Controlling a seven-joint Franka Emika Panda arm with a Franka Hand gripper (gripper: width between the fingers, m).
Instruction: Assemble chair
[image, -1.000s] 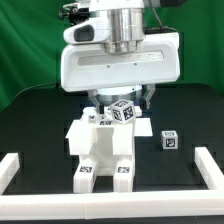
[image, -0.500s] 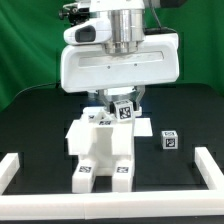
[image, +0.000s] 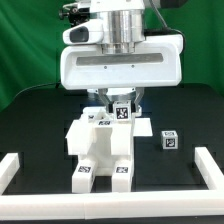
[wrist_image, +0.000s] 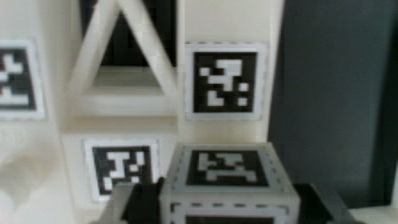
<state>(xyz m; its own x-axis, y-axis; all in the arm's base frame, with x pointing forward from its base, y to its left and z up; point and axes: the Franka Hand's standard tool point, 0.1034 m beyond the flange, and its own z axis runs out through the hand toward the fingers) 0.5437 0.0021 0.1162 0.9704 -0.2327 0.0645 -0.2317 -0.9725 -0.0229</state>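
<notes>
Centrally, gripper (image: 123, 106) tight around a small cube (image: 123, 113) with black-and-white tag, over the tagged chair body (image: 100, 150).

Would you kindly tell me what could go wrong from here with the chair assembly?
The small cube held in the tool hangs close over the chair body. If slightly misaligned, it may jam or shove the body. The loose cube lies nearby on the exterior view's right and might get knocked.

Tagged cube (wrist_image: 224, 178) between fingers (wrist_image: 125, 208), tagged panels (wrist_image: 169, 90) behind.
</notes>
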